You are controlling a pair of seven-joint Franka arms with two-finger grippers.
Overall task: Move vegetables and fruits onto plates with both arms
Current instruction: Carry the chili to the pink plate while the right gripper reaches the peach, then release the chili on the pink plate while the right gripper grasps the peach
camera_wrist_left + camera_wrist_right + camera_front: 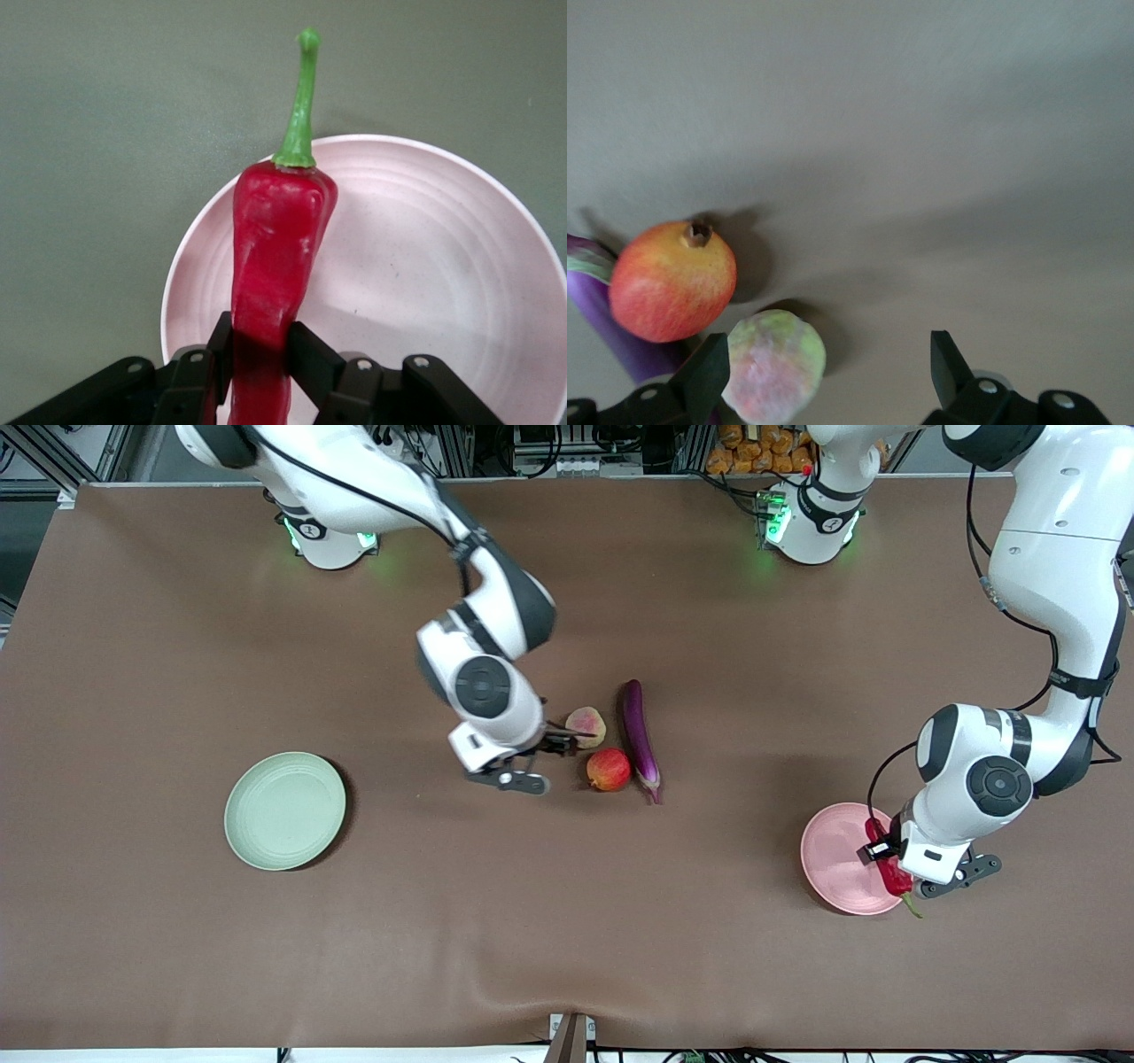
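Well, the left tool (259, 359) is clenched on the chili (275, 266) and hangs over the edge of the pink plate (425, 266). The stem pokes out past the rim, so a release here could leave the chili half off the plate, or let it roll onto the counter (709, 921). It wants to be nearer the plate's middle first.

The right tool (824, 367) is spread wide and well above the cluster in the middle of the counter. The pinkish fruit (773, 367) sits well below, towards one finger rather than centred in the gap, with the pomegranate (673, 282) just past it and the eggplant (620, 341) touching that. If the fingers go down and close like this, I reckon they could knock the round fruit away or nudge the pomegranate. The green plate (284, 810) lies well apart from this tool, with nothing on it.
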